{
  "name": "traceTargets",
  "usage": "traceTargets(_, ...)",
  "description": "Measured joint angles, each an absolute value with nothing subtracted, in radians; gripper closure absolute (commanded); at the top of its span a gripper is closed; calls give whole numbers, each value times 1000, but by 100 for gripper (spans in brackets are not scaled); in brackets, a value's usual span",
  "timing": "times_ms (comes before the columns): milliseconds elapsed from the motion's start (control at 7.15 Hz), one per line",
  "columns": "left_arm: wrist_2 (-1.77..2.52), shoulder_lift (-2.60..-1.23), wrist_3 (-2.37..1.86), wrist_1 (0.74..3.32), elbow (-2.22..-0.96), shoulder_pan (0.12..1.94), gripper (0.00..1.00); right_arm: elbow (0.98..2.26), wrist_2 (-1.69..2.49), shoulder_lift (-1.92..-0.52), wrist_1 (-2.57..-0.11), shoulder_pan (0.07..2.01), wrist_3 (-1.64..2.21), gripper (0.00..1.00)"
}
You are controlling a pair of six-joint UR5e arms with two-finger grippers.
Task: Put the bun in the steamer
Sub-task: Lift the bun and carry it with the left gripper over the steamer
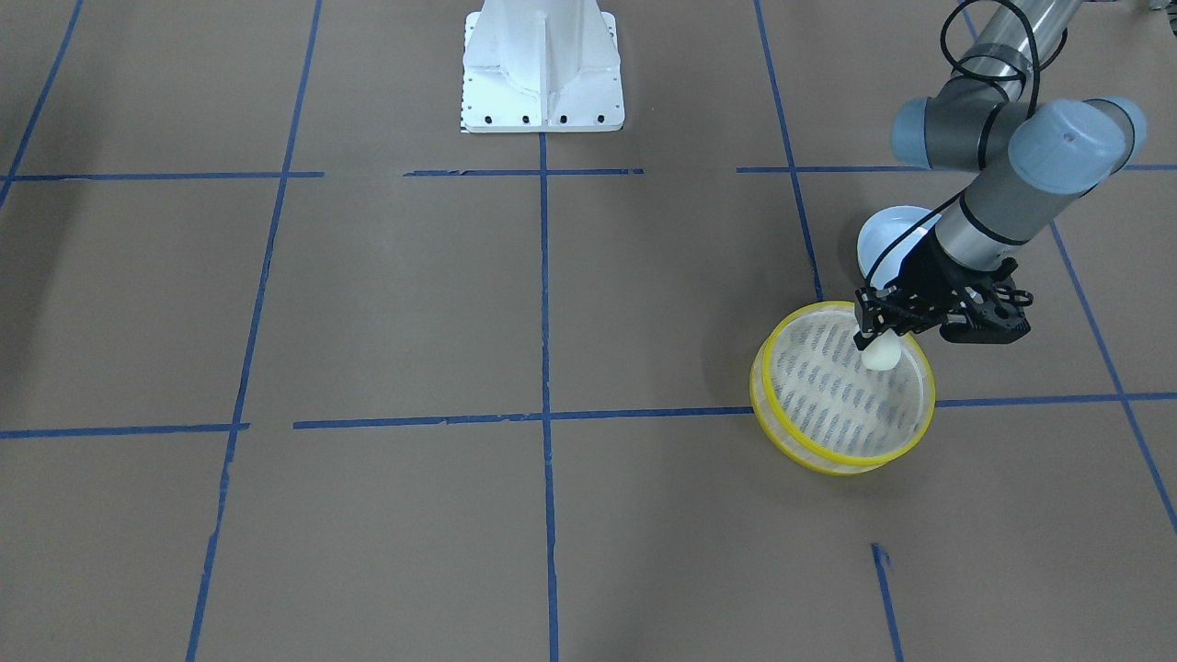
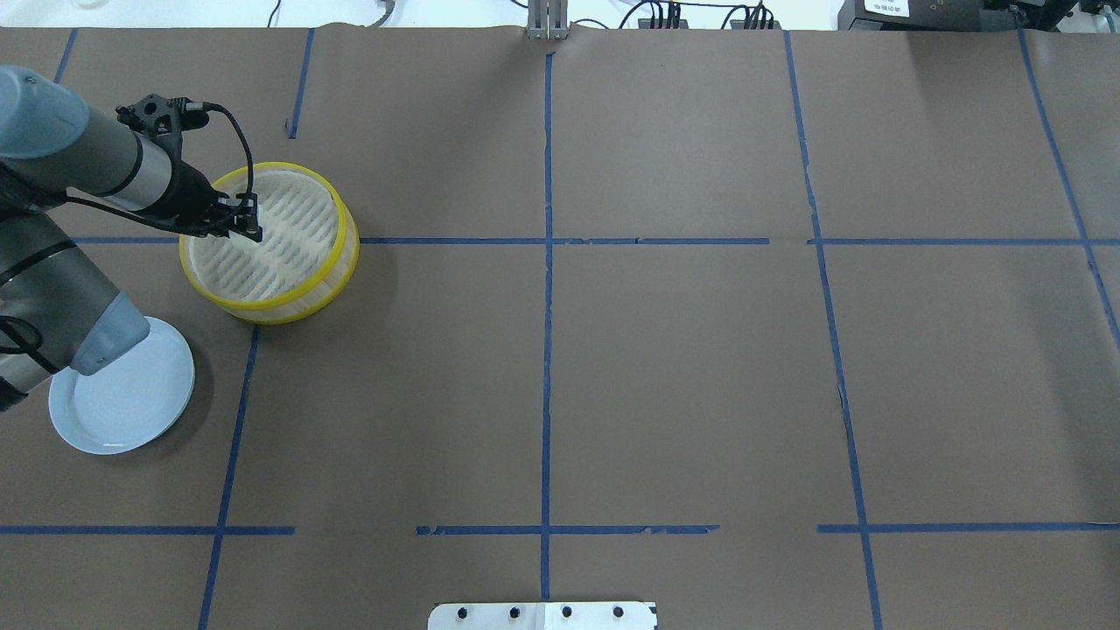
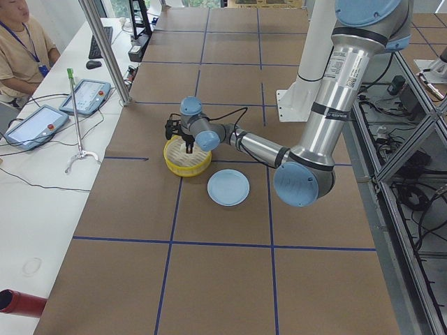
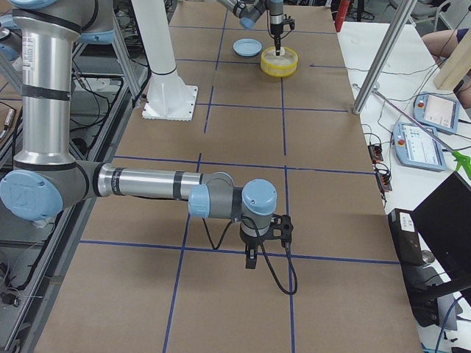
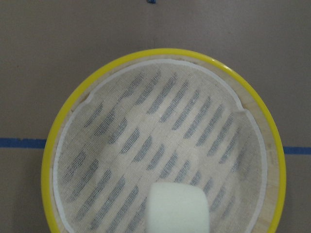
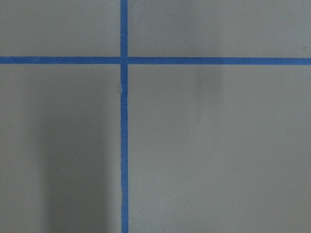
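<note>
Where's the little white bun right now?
The bun is on the front-facing view's right, held by the left gripper over the yellow steamer, on its blue plate side.

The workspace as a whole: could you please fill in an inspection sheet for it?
Surface: brown table with a blue tape grid.
Job's things: bun held low inside the steamer.
Clutter: pale blue plate beside the steamer.
Grippers: left gripper shut on the bun; right gripper over bare table, state unclear.
Cables: black cable looping along the left wrist.
Surroundings: operator and teach pendants alongside.
</note>
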State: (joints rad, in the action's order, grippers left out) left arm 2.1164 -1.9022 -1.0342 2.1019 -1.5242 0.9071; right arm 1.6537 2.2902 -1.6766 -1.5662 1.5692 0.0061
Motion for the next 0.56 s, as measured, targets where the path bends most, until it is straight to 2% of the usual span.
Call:
traceTargets(140, 2101, -1913, -1035, 2101, -1509, 896, 67, 1654, 2290, -1677, -1566, 1569, 6, 0)
traceTargets(559, 2089, -1916, -1035, 2100, -1499, 873, 67, 1654, 2290, -1677, -1566, 1569, 6, 0)
